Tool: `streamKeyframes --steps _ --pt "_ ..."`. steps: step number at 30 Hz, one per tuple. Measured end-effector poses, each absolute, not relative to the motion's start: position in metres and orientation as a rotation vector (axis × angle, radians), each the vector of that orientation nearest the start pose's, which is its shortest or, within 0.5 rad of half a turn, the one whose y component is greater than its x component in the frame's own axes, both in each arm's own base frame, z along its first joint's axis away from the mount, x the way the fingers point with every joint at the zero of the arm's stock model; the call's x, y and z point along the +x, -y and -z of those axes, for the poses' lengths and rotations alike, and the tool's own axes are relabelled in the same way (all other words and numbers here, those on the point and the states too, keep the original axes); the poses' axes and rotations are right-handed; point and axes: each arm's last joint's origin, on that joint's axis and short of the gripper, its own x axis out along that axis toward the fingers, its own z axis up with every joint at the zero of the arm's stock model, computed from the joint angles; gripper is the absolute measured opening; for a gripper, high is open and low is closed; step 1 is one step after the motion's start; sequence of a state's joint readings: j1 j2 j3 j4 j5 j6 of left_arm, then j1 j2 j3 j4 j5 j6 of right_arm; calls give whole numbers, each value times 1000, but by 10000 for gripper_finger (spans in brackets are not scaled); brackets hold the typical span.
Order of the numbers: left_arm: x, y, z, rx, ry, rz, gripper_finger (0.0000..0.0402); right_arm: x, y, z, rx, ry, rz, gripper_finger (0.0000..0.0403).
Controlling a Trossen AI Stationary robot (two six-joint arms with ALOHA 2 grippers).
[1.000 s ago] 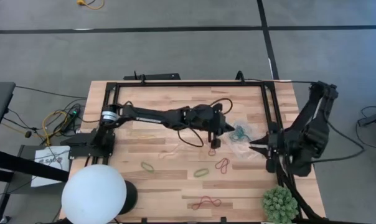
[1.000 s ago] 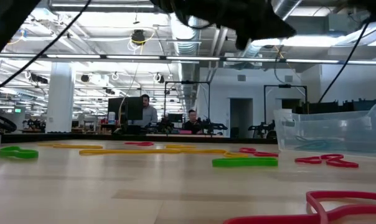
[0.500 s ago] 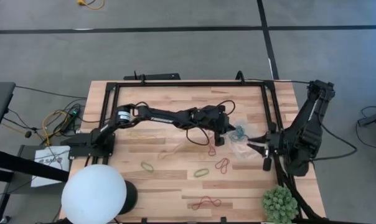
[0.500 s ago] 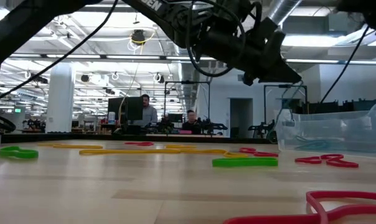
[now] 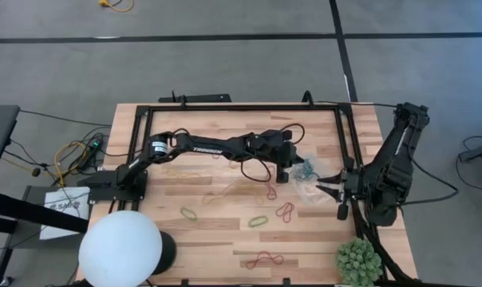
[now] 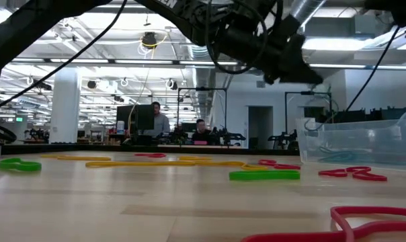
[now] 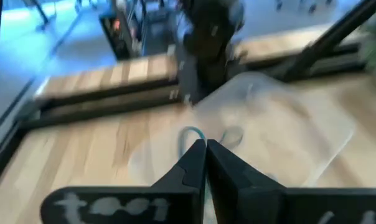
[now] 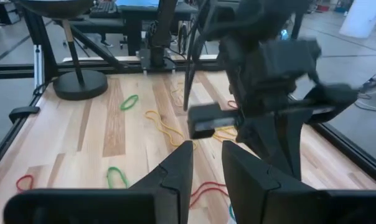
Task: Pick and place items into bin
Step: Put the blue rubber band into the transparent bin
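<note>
The left gripper (image 5: 299,164) reaches over the clear plastic bin (image 5: 311,185) near the right side of the wooden surface (image 5: 209,239), fingers clenched together, grasping nothing visible. The right gripper (image 5: 322,184) rests against the bin, slightly parted. Red rubber bands (image 5: 285,210), green (image 5: 258,220) and yellow-orange (image 5: 217,194) lie loose on the surface; teal ones (image 5: 306,169) sit inside the bin.

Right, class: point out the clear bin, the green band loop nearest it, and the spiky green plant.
clear bin (image 6: 364,144): low view, front wall.
green band loop (image 6: 264,175): low view, middle of its near strand.
spiky green plant (image 5: 358,261): high view, centre of its top.
</note>
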State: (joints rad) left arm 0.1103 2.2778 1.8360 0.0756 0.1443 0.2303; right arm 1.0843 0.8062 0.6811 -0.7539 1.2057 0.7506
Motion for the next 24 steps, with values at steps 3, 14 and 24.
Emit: streamKeyframes --steps 3,14,24 --pt "524 -60 -216 179 -395 46 0 88 -109 -263 -59 -289 232 82" --pt "521 -60 -210 230 -457 104 0 88 -109 -263 -59 -289 232 82" --pt "519 -55 -205 202 -510 115 78 88 -109 -263 -59 -289 232 82"
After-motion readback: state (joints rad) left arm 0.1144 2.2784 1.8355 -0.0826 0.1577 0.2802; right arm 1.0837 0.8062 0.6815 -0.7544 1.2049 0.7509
